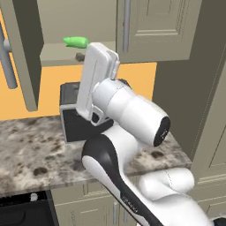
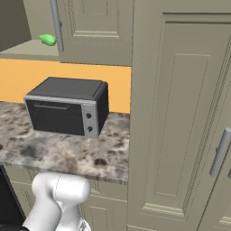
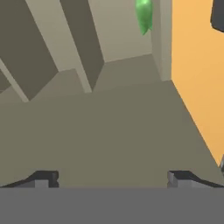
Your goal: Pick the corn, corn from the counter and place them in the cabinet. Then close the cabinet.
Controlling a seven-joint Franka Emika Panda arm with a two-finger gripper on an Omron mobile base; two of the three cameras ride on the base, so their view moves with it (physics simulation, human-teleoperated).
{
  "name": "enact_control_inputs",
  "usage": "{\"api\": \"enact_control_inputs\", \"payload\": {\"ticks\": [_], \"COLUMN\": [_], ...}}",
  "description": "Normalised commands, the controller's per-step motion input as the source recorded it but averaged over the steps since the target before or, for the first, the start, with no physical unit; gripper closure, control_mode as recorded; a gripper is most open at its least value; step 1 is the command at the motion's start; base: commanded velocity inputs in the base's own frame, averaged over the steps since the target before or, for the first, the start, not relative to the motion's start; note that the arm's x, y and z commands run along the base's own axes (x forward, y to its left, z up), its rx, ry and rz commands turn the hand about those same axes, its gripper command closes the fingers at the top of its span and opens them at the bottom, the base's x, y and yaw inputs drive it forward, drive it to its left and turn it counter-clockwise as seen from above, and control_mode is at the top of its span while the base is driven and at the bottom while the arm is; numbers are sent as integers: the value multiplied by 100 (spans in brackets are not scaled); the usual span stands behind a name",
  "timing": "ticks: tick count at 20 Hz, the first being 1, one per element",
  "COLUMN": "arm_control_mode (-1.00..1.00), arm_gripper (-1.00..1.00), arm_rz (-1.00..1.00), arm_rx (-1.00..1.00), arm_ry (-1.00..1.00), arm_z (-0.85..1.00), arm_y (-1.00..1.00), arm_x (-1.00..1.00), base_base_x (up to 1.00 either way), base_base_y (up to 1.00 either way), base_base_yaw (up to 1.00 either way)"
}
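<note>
Hand view first: one green corn [image 3: 144, 15] lies on the bottom board of the open cabinet [image 3: 109, 131], at the top of the picture close to the orange wall [image 3: 197, 78]. The gripper [image 3: 113, 178] faces into the cabinet with its two dark fingertips [image 3: 43, 178] set wide apart and nothing between them; the corn is well clear of them.

From the left base view, the same corn [image 1: 76, 42] rests toward the back of the cabinet's lower board [image 1: 62, 55], with the left door [image 1: 20, 53] swung open and the right door [image 1: 152, 26] shut, its grey bar handle [image 1: 127, 26] upright. The white arm [image 1: 128, 114] reaches up toward the cabinet and hides much of the black toaster oven [image 1: 73, 123] standing on the speckled counter [image 1: 35, 150].

From the right base view, the corn [image 2: 48, 39] sits on the cabinet floor just left of the bar handle [image 2: 57, 27]. Below it the toaster oven [image 2: 67, 106] stands on the counter [image 2: 67, 153] against the orange wall, beside the tall beige side unit [image 2: 180, 113].
</note>
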Motion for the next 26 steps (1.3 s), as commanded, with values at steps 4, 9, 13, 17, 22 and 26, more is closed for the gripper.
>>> {"api": "enact_control_inputs", "payload": {"ticks": [4,9,13,17,22,26], "arm_control_mode": [-100,-100,-100,-100,-100,-100], "arm_gripper": [-100,-100,-100,-100,-100,-100], "arm_rz": [-2,-16,-18,-34,-44,-34], "arm_rx": [0,0,0,0,0,-2], "arm_ry": [-1,3,9,25,20,24], "arm_z": [21,1,-23,-34,-45,-74], "arm_y": [13,42,74,89,99,100], "arm_x": [-100,-99,-100,-27,75,100], "base_base_x": [0,0,0,0,0,0], "base_base_y": [0,0,0,0,0,0], "base_base_yaw": [0,0,0,0,0,0]}}
